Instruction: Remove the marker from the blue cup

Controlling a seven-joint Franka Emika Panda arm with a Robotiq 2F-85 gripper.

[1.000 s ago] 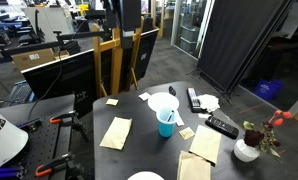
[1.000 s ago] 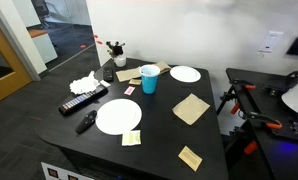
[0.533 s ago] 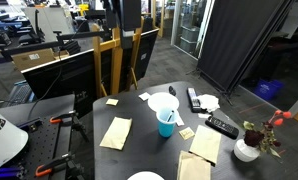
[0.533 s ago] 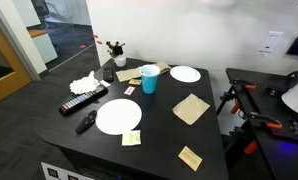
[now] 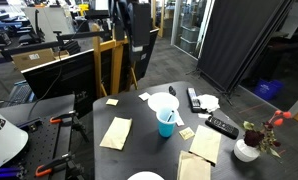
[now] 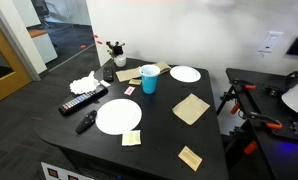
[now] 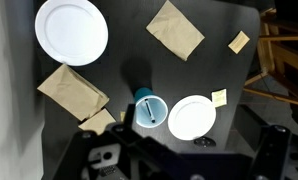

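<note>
The blue cup (image 5: 166,124) stands upright near the middle of the dark table (image 5: 139,150). It also shows in the other exterior view (image 6: 149,79) and from above in the wrist view (image 7: 149,110). The marker (image 7: 150,108) is a slim dark stick that leans inside the cup, with its top below the rim (image 5: 173,117). My gripper (image 5: 136,35) hangs high above the far side of the table, well clear of the cup. In the wrist view it is only a dark blur (image 7: 149,165) along the bottom edge. Its fingers are open.
A small white plate (image 7: 192,117) sits right next to the cup and a large plate (image 7: 71,30) lies farther off. Brown napkins (image 7: 176,28), yellow sticky notes (image 7: 239,41), three black remotes (image 6: 82,101), crumpled tissue (image 6: 85,84) and a flower vase (image 5: 247,150) lie around.
The arm at the top of the exterior view has shifted slightly to the right and lower. The cup, the marker and the rest of the table are unchanged.
</note>
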